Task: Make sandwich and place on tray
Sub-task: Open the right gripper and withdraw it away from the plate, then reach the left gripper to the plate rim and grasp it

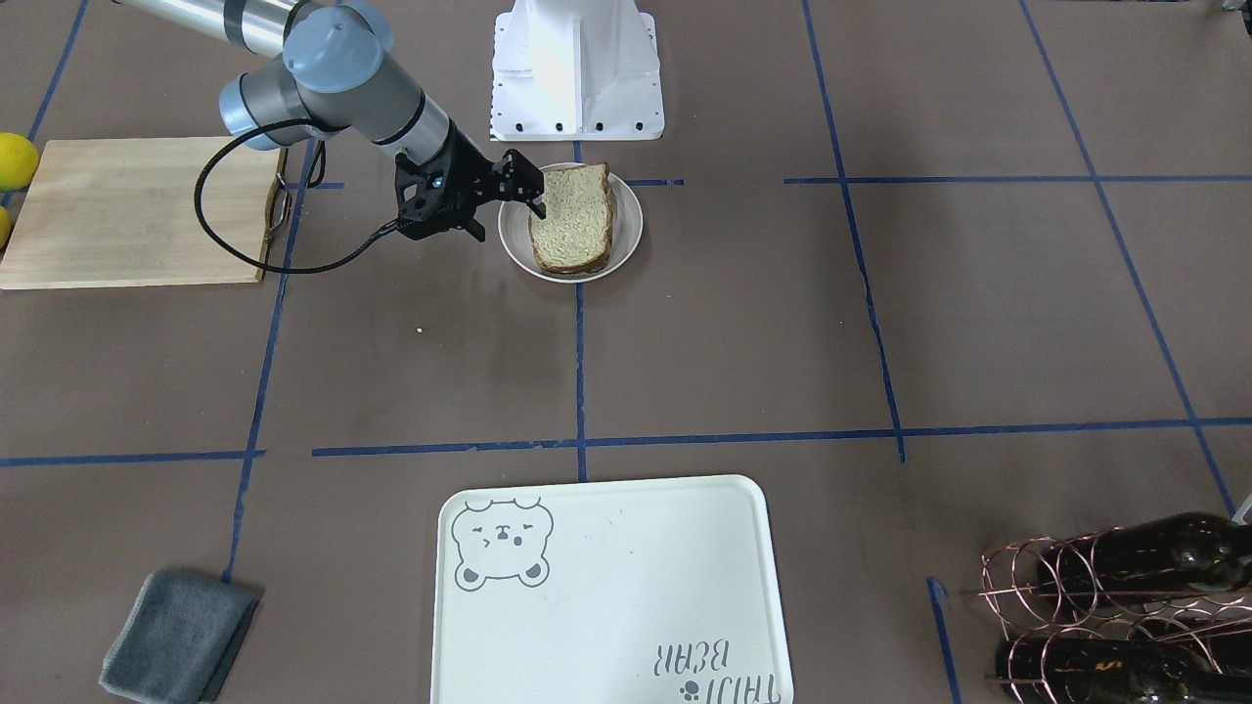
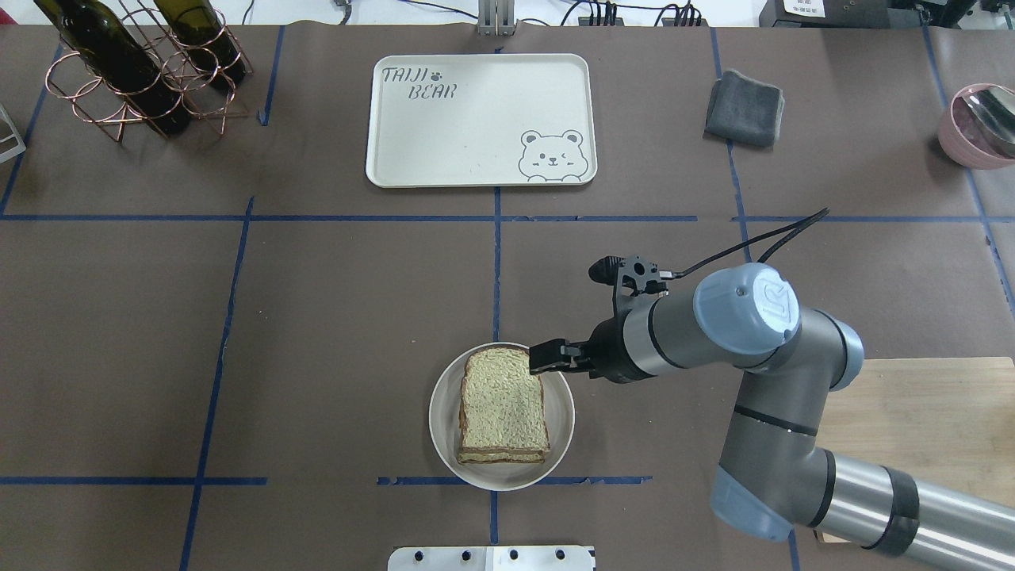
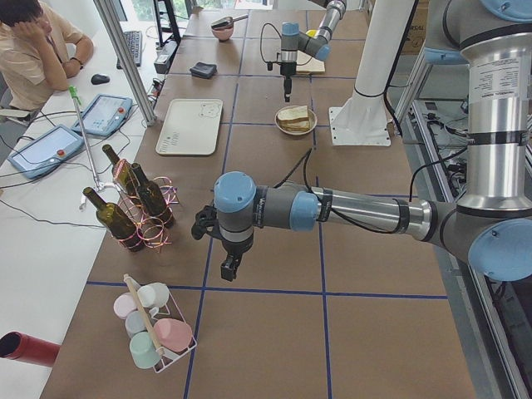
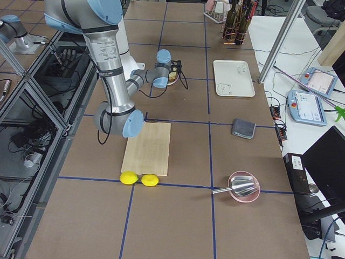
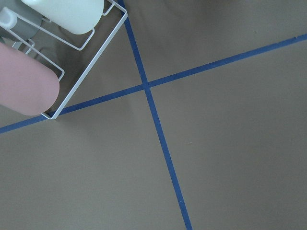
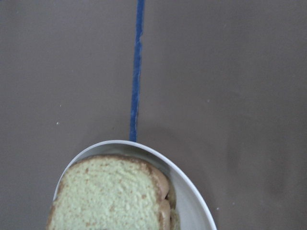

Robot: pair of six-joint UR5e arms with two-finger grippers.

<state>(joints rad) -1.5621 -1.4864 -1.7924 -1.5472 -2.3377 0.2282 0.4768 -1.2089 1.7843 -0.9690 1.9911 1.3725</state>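
The sandwich (image 1: pixel 572 220) is two stacked bread slices on a small round white plate (image 1: pixel 632 231); the egg is hidden. It also shows in the overhead view (image 2: pixel 503 404) and the right wrist view (image 6: pixel 110 196). My right gripper (image 1: pixel 536 203) hovers at the sandwich's corner (image 2: pixel 539 358), its fingers wide open and empty. The bear tray (image 2: pixel 476 119) lies bare at the table's far side, well beyond the plate. My left gripper (image 3: pixel 229 268) shows only in the exterior left view, far from the plate, and I cannot tell whether it is open.
A wooden board (image 1: pixel 127 210) with lemons (image 1: pixel 15 161) lies by the right arm. There is a grey cloth (image 2: pixel 745 97), a copper rack with wine bottles (image 2: pixel 131 71), a pink bowl (image 2: pixel 979 123), and a wire rack of mugs (image 3: pixel 154 332) near the left gripper.
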